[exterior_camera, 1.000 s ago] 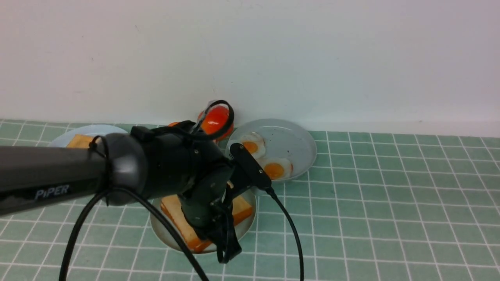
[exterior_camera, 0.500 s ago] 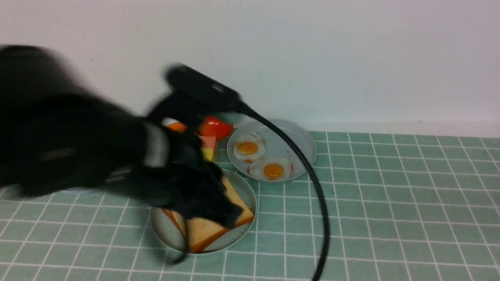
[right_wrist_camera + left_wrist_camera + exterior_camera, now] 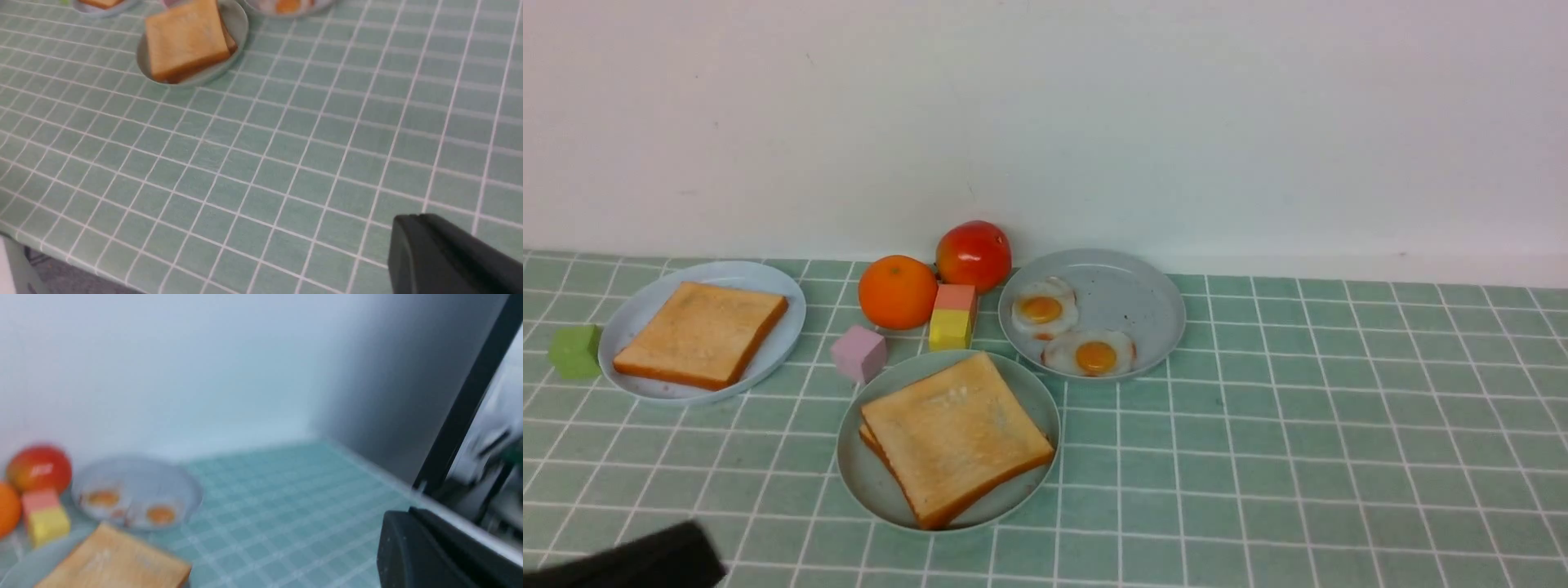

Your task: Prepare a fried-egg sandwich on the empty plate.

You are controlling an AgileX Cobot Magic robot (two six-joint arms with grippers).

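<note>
The plate [image 3: 882, 498] was pale green — the toast [image 3: 956, 433] golden, crusts orange-brown — the cloth [image 3: 1298, 425] green, white-gridded.

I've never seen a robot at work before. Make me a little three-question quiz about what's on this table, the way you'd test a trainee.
1. How many fried eggs lie on the grey plate?
2. True or false: the orange sits between the tomato and the light-blue plate.
3. Fill in the gap: on the green plate, the top slice of toast rests on another ____.

Key: 1. two; 2. true; 3. slice of toast
</note>
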